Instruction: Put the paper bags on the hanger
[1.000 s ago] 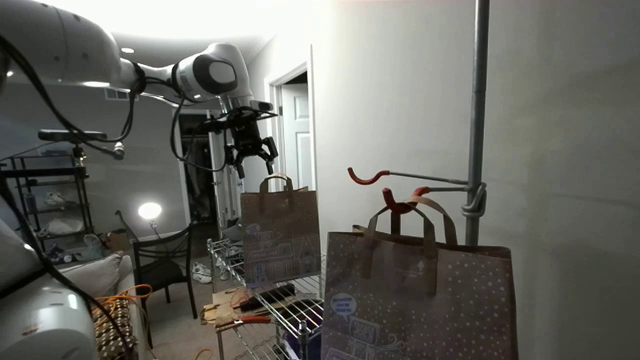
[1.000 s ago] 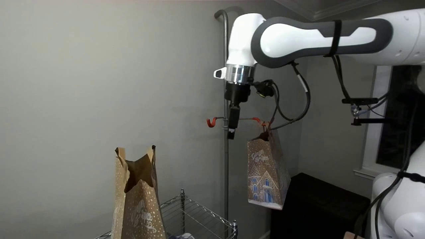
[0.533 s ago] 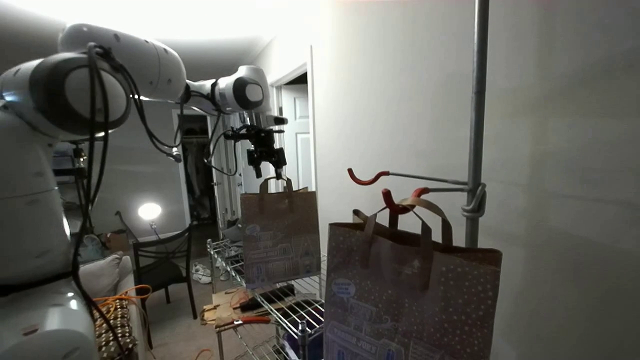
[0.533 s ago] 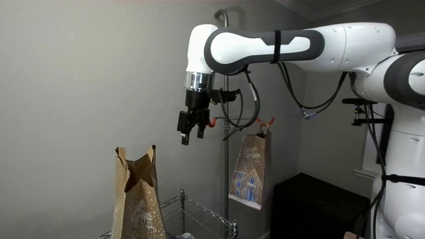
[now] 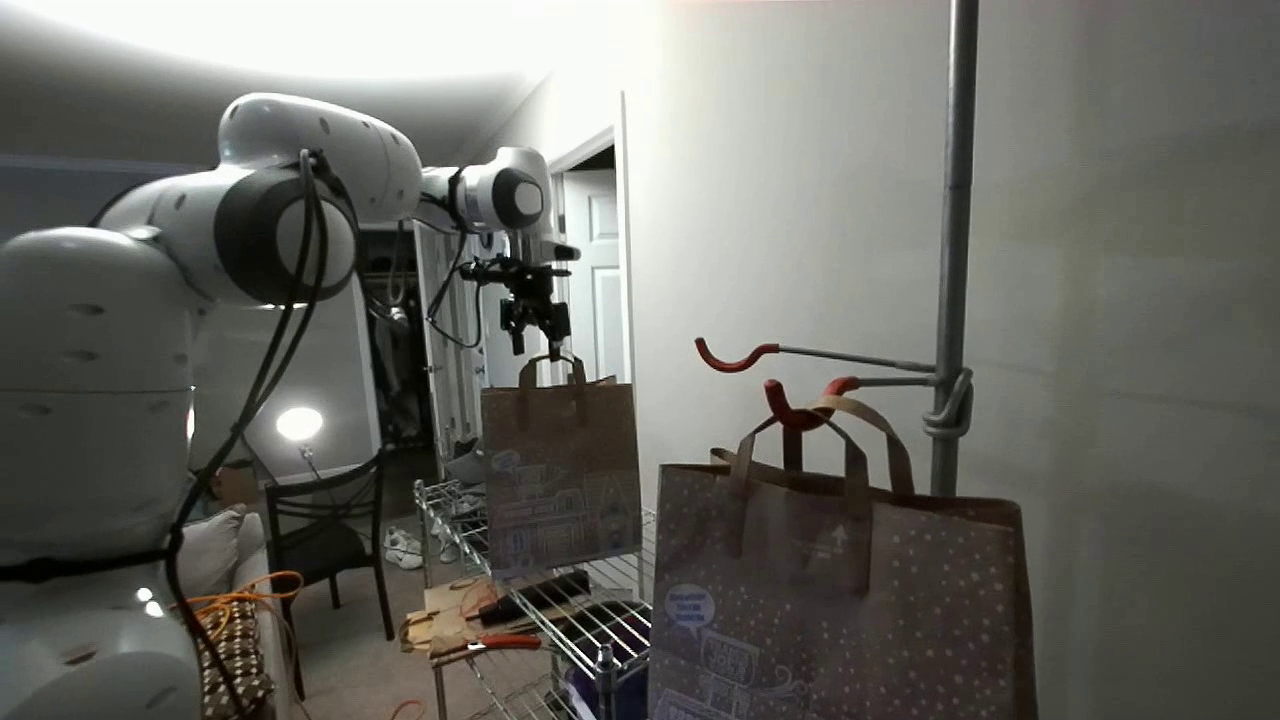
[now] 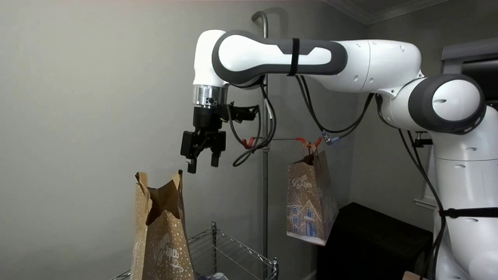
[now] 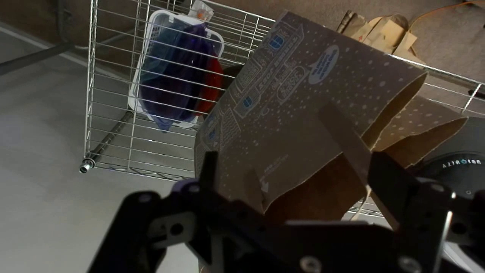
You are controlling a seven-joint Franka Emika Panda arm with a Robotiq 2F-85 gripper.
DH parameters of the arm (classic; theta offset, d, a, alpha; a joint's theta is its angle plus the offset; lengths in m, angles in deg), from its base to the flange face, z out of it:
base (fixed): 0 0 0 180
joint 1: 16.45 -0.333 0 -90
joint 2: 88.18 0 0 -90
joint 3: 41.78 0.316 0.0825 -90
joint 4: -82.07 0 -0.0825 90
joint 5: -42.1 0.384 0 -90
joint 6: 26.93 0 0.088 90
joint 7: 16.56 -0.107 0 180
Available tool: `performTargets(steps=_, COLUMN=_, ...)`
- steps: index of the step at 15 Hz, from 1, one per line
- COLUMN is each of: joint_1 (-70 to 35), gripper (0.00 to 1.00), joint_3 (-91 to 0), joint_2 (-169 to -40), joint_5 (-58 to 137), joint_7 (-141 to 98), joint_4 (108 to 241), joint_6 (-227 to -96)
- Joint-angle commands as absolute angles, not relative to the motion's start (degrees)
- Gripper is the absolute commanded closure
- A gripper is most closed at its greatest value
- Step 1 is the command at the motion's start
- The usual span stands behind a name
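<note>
Nearest in an exterior view, one paper bag [image 5: 850, 610] hangs from the hanger [image 5: 788, 411], mouth up, long axis close to vertical (its base has swung across since a moment ago). Farther back, the gripper [image 5: 537, 352], jaws apart, has come nearer the other paper bag [image 5: 560, 480], standing upright, mouth up, on the wire tabletop [image 6: 249, 250].

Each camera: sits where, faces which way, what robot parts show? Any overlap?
An exterior view: nearer the hung bag, facing the standing bag; arm and gripper from picture left.
An exterior view: nearer the standing bag, facing the pole; arm and gripper from picture right.
Wrist view: on the wrist, facing down on standing bag and wire rack; gripper along bottom.
Both exterior views share both bags, hanger, gripper.
</note>
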State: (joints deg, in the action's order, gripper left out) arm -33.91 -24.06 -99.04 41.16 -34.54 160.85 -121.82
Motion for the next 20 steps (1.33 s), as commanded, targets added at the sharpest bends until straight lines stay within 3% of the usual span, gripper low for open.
performTargets(steps=1, joint_1=-33.91, gripper=0.0, joint_3=-24.09, joint_2=-99.04, joint_5=41.16, joint_7=-34.52, joint_4=160.72, joint_6=-121.75)
performTargets(steps=10, joint_1=-34.66, gripper=0.0, joint_3=-25.88, joint_2=-106.06, joint_5=58.87, joint_7=-44.19, joint_4=157.52, joint_6=-128.12)
performTargets(steps=20, joint_1=-42.71, gripper=0.0, joint_3=-29.0, joint_2=-116.19, joint_5=52.26, joint_7=-56.56, joint_4=144.08, joint_6=-131.11)
